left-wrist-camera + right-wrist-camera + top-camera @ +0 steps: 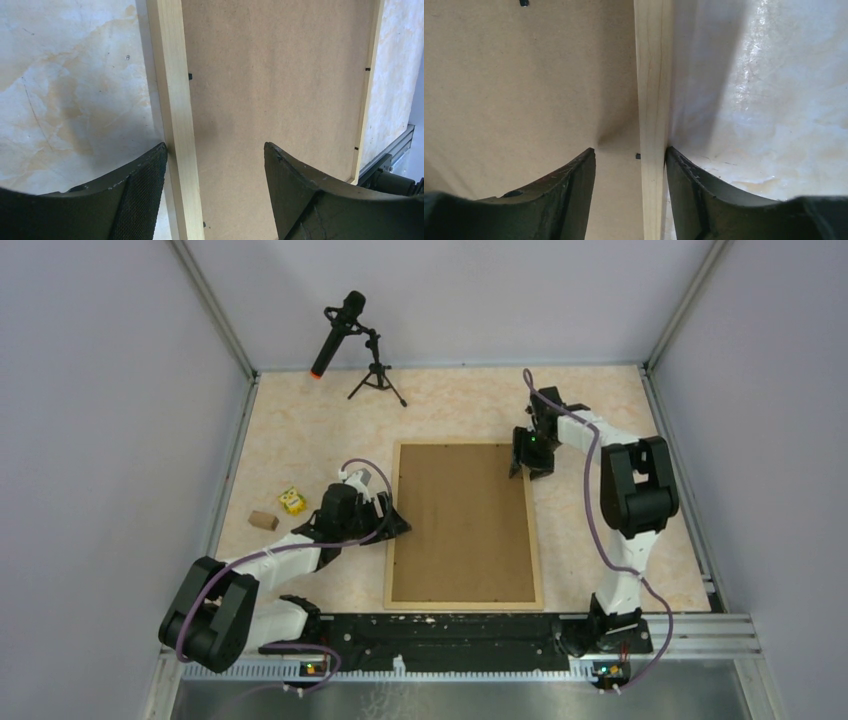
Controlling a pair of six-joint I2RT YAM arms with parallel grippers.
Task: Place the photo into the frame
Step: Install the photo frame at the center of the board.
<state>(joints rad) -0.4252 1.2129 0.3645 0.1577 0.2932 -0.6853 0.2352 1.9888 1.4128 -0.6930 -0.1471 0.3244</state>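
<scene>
Wrist views showed left claw (215, 146) and right claw (630, 150) open, each straddling a frame (172, 100) rail; only overhead showed a microphone (335, 335).

In the top view, the fingertips of the left gripper (398, 524) are being lost in one dark shape at the nine o'clock rail of the frame (465, 607). Those of the right gripper (522, 455) are being shown apart at two o'clock. Whatever lies under the brown board (465, 520) is being covered entirely. A yellow thing (291, 501) and a brown block (264, 521), toward nine o'clock, are being shown too small to identify. In both wrist views the frame is being cut off at twelve and six o'clock, and the finger bases are being cropped at six o'clock.
</scene>
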